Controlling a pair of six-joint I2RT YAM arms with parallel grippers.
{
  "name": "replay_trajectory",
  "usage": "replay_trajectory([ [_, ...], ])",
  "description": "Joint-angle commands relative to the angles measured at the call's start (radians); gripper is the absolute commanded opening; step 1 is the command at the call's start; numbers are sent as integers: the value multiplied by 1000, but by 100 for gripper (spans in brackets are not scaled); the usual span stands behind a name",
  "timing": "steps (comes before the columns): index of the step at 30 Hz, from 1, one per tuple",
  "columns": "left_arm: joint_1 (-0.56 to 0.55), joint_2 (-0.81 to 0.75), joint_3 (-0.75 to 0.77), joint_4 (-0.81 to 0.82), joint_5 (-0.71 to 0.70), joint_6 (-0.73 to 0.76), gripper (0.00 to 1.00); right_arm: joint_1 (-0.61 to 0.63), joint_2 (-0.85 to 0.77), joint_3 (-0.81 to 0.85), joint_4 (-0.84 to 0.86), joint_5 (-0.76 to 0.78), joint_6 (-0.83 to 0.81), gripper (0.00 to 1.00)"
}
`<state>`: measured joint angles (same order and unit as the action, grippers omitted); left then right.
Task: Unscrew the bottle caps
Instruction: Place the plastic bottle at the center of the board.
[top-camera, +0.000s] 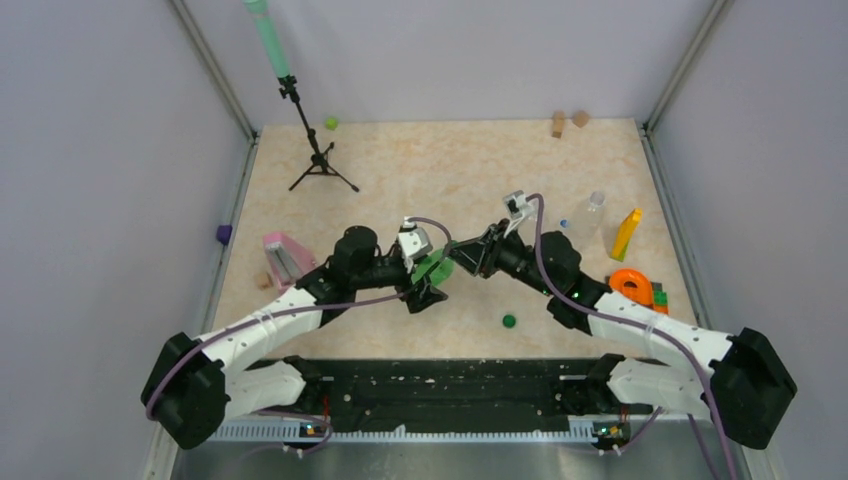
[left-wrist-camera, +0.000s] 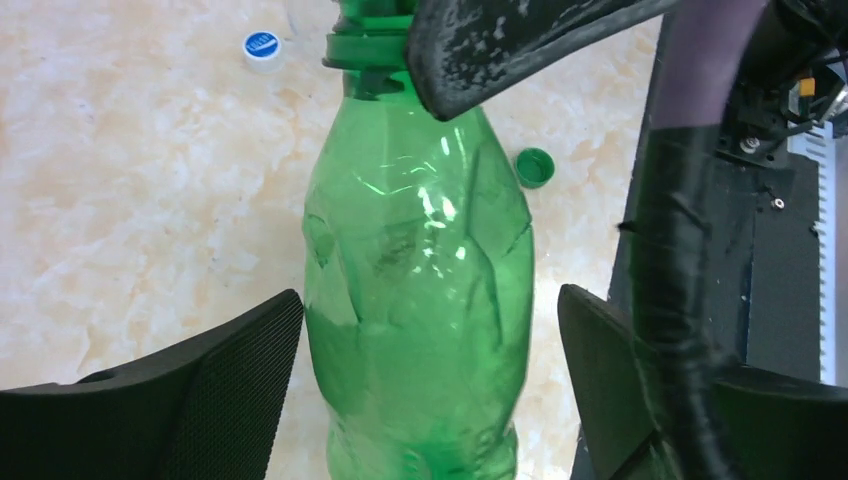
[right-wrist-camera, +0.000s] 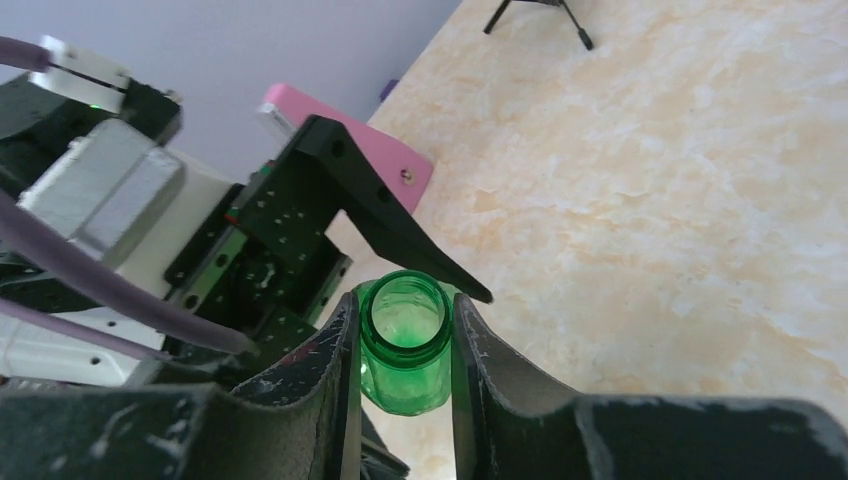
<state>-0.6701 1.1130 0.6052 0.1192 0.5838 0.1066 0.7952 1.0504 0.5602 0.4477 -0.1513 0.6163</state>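
The green bottle (left-wrist-camera: 420, 250) is at the middle of the worktop (top-camera: 450, 170), its neck uncapped. The right claw (right-wrist-camera: 405, 315) pinches that neck tight. The left claw (left-wrist-camera: 430, 340) stands wide around the body, both fingers clear of it. The green cap (top-camera: 509, 321) lies on the worktop nearer and to the right. A blue cap (top-camera: 565, 223) lies farther right, beside a clear bottle (top-camera: 592, 213).

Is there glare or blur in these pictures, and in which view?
Left wrist: white glare spots on the bottle, its lower part blurred. Right wrist: the bottle's open neck is sharp, the near fingers slightly soft. Top: even light, only faint shadows.
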Motion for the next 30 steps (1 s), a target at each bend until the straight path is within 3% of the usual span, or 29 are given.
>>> replay_trajectory([
  [1, -10, -49, 11, 42, -77, 6, 99, -3, 7, 68, -75, 70, -60, 0],
  [16, -10, -217, -43, 36, -187, 19, 99, 0, 189, 242, -201, 473, -312, 0],
  [30, -9, -266, -75, 56, -271, -15, 99, 0, 378, 233, -20, 652, -373, 1],
])
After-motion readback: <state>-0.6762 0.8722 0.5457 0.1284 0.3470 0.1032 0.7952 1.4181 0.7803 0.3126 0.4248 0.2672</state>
